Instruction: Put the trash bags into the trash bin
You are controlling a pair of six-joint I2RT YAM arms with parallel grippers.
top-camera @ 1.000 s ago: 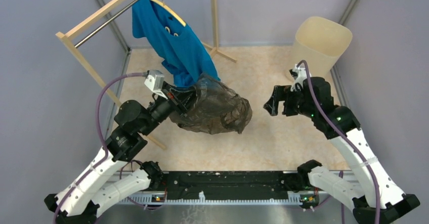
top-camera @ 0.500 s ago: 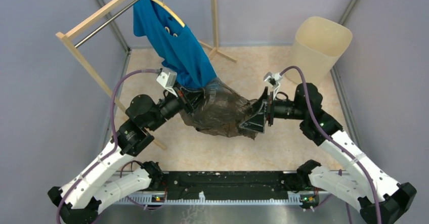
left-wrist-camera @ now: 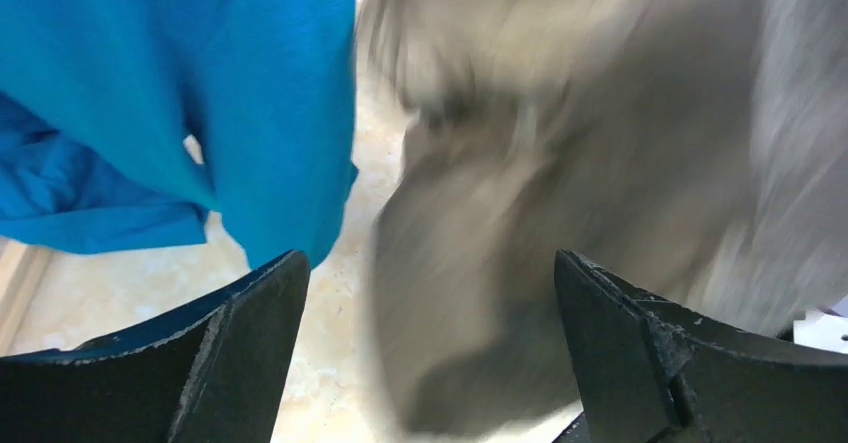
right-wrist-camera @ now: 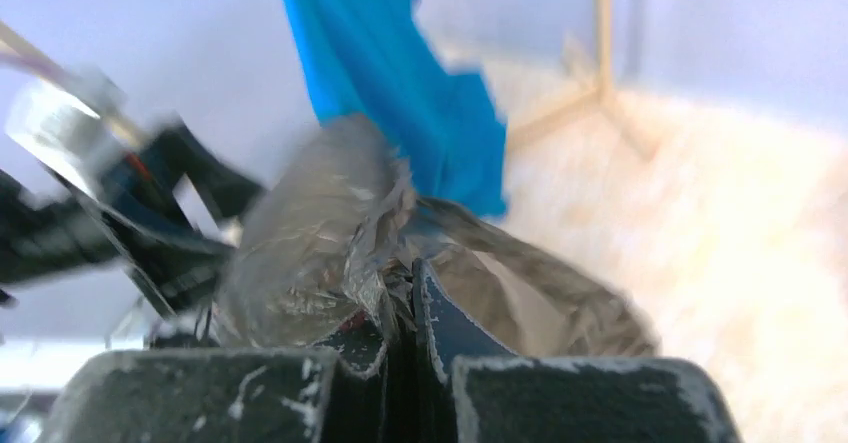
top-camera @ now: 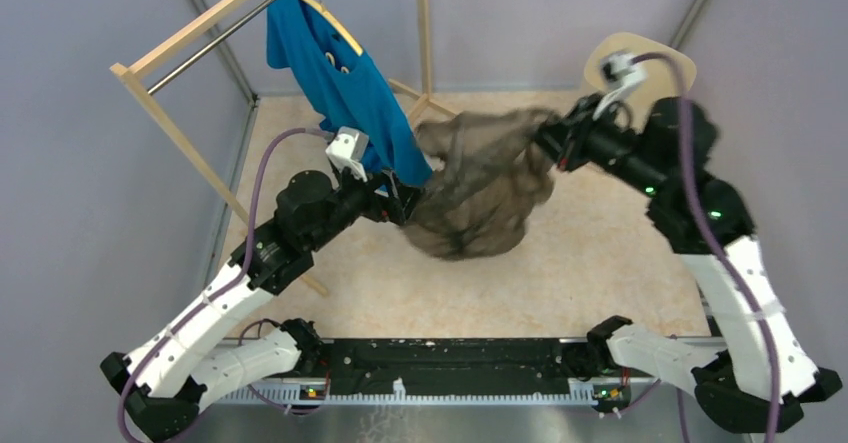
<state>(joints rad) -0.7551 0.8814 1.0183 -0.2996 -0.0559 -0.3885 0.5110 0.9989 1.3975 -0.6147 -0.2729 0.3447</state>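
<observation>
Pinching a bunched edge of the trash bag, the right claw has its fingers pressed together w/ crinkled film caught between them. In the right wrist view the plastic puckers right at the tips, then balloons out ahead of the claw. From that pinch the bag sags away toward the left claw, so its bulk sits between the two claws, above the tabletop. Can't tell if its lowest fold touches the surface.

Left claw is spread wide and grips nothing. In the left wrist view the bag is a blurred brown-grey mass straight ahead of the gap, nearer the right-hand finger. From the top view the bag's side is just beside the tips; contact can't be told.

The trash bin stands behind the right claw, mostly hidden by that arm's wrist & camera. Bag is wholly outside it.

The blue shirt hangs from the wooden rack, its hem ahead of the left claw, beside the bag
</observation>
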